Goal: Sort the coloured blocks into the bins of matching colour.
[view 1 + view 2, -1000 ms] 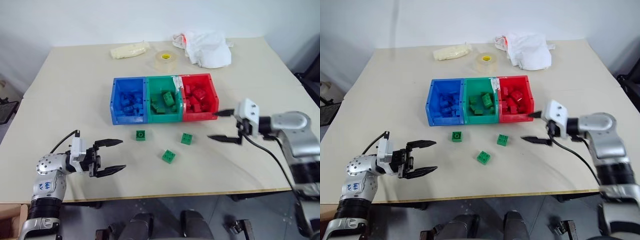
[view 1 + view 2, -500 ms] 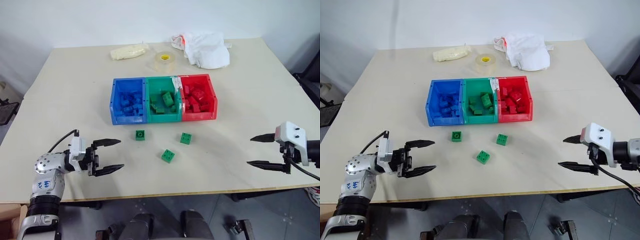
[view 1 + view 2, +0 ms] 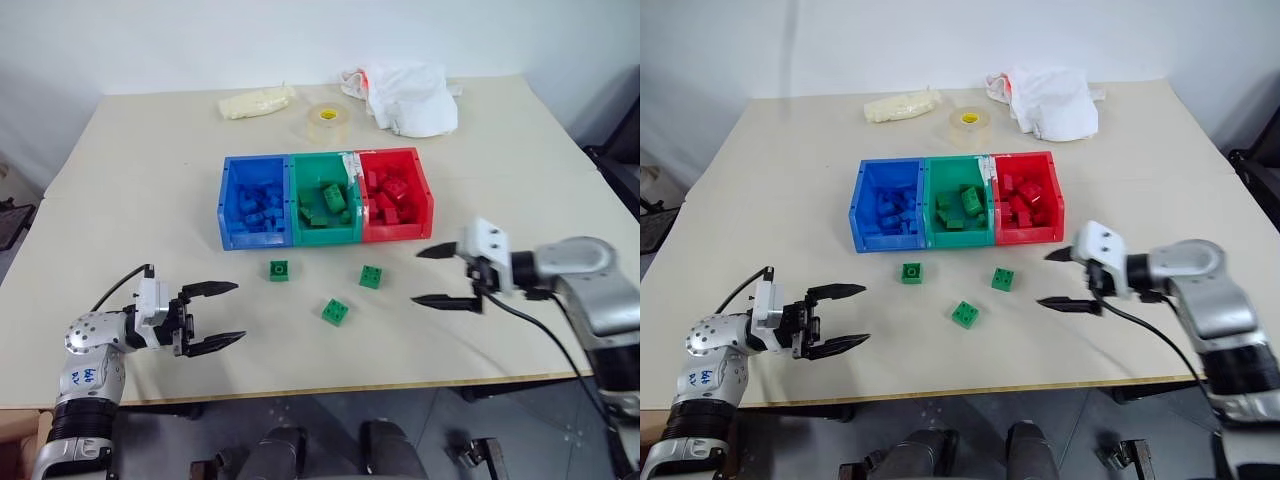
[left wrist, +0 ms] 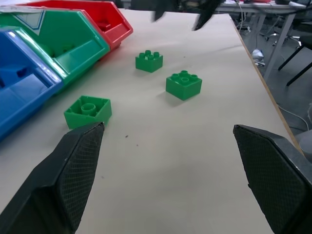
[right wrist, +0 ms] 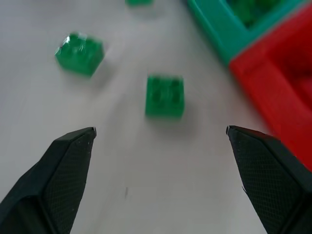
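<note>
Three green blocks [image 3: 336, 311] lie on open table [image 3: 150, 190] before the bins [image 3: 327, 198] (blue, green, red, each holding matching bricks), well clear of the front edge. Left gripper [image 3: 212, 316] and right gripper [image 3: 443, 275] hover empty, fingers spread wide.

I see the three joined bins [image 3: 326, 200] mid-table [image 3: 150, 180], blocks inside each. Three loose blocks [image 3: 336, 312] on the table in front of them. Tape roll [image 3: 327, 117], bag [image 3: 412, 95] and a wrapped bundle [image 3: 258, 101] behind, along the far edge.
</note>
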